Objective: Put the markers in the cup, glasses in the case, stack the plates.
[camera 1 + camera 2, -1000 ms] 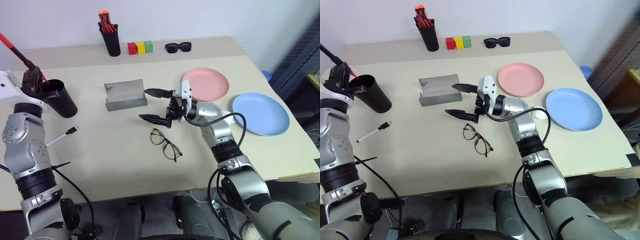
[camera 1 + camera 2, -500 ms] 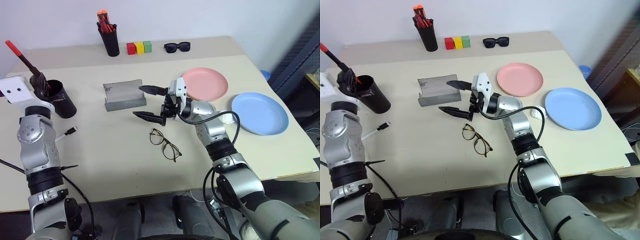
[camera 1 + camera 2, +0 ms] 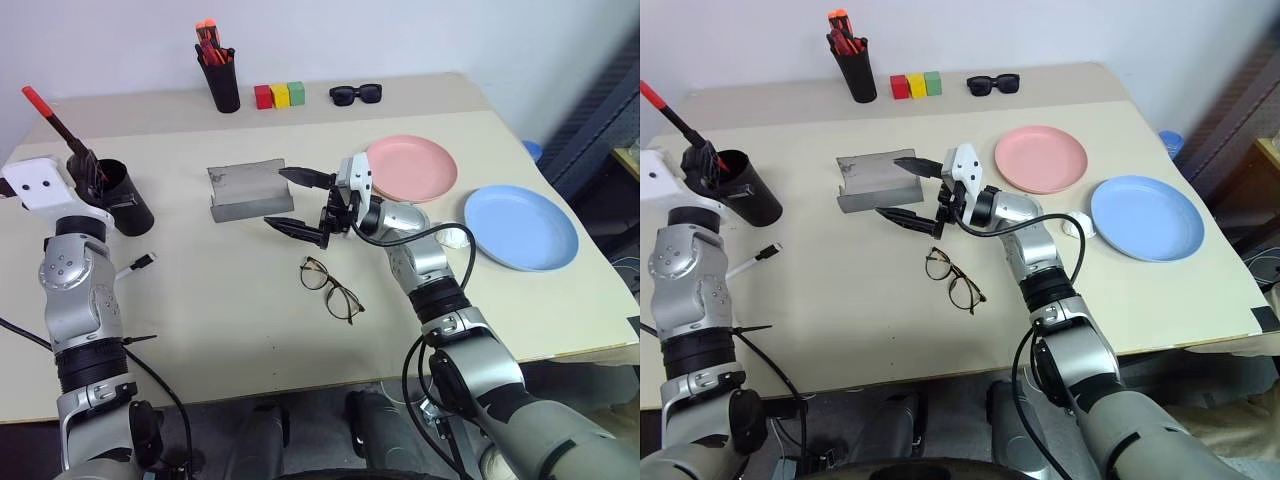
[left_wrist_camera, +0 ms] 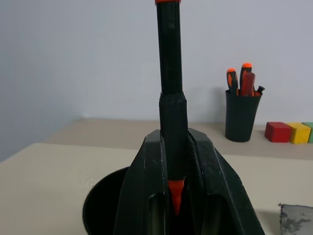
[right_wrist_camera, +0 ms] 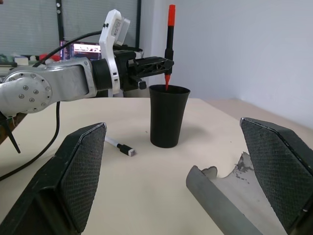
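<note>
Broadly, the beige table (image 3: pixel 200 320) lay open across its near half, with the wire-rimmed glasses (image 3: pixel 330 289) resting there near the middle. The black cup (image 3: pixel 124 196) stood close to the table's left edge, and the white-bodied marker (image 3: pixel 132 267) lay flat just in front of it, a little apart from its base. The grey case (image 3: pixel 248 190) sat open near the centre, its flap raised. On the right the pink plate (image 3: pixel 412 168) and the light blue plate (image 3: pixel 521 227) lay side by side, not touching — the blue one close to the right edge. Along the far edge stood the pen holder (image 3: pixel 222 80) with its orange-red pens, then three coloured blocks (image 3: pixel 279 95) and the black sunglasses (image 3: pixel 356 94), well apart from everything nearer. The left gripper (image 4: pixel 176 196) was clamped on the red-capped marker (image 4: pixel 170 83), which it held upright over the cup's mouth, the red tip at the rim and the cap end high above. The right gripper (image 3: pixel 301 203) hung above the table just beside the case's right end, jaws spread wide and holding nothing, with the glasses lying a short way nearer on the table.
</note>
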`<state>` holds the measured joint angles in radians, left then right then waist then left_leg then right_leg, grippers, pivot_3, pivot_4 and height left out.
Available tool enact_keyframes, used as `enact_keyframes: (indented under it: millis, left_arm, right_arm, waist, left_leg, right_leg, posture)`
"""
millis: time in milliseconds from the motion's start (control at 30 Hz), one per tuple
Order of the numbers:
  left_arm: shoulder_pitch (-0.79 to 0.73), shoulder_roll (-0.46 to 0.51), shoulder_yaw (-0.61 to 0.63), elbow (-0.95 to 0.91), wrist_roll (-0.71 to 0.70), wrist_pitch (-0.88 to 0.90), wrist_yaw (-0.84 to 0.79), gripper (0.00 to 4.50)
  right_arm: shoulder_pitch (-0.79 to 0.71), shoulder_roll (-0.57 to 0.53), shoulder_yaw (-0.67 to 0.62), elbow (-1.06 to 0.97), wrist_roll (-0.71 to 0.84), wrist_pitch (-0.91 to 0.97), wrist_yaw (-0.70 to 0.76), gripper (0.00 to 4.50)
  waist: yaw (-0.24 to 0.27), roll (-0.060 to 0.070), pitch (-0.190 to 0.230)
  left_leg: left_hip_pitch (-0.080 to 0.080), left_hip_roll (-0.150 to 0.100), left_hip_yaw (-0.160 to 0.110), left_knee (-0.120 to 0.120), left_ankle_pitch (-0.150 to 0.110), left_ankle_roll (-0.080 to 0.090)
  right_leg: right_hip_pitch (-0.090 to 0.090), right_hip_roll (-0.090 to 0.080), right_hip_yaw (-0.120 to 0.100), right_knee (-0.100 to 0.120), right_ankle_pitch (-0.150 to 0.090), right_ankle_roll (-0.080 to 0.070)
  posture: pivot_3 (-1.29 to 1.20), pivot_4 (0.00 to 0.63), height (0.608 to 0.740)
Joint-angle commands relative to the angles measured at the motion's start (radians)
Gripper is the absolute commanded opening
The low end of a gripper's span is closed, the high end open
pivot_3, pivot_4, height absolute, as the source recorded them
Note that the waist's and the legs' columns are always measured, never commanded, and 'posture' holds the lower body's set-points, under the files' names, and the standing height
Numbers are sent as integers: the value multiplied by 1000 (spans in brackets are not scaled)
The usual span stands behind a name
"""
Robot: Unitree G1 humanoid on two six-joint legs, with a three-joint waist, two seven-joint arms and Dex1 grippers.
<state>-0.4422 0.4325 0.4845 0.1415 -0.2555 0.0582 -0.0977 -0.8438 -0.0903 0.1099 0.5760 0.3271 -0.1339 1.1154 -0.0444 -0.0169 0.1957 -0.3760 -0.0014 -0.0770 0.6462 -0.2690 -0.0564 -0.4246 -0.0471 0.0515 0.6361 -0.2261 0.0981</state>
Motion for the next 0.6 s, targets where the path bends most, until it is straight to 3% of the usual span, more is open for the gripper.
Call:
enact_keyframes:
  millis: [33, 300, 567, 600]
  left_arm:
    - [9, 27, -2, 5, 52, -49, 33, 19]
    - [9, 33, -7, 53, 120, -92, 97, 19]
    - [-18, 0, -23, 84, 91, -100, 100, 19]
    - [-16, 0, -25, 83, 89, -100, 96, 475]
  right_arm:
    - [-27, 12, -22, -31, 21, 3, 2, 4500]
    - [-21, 16, -24, -44, 21, 8, 4, 4500]
    - [-13, 12, -27, -62, 18, 17, 1, 4500]
    - [-12, 11, -28, -64, 17, 18, 0, 4500]
  waist:
    - [0, 0, 0]
    - [0, 0, 0]
    - [0, 0, 0]
    - [0, 0, 0]
  left_leg:
    - [0, 0, 0, 0, 0, 0]
    - [0, 0, 0, 0, 0, 0]
    - [0, 0, 0, 0, 0, 0]
    - [0, 0, 0, 0, 0, 0]
  right_leg:
    - [0, 0, 0, 0, 0, 0]
    - [0, 0, 0, 0, 0, 0]
    - [0, 0, 0, 0, 0, 0]
    - [0, 0, 0, 0, 0, 0]
  posture:
    - [0, 150, 740]
    - [0, 150, 740]
    - [0, 150, 740]
    - [0, 150, 740]
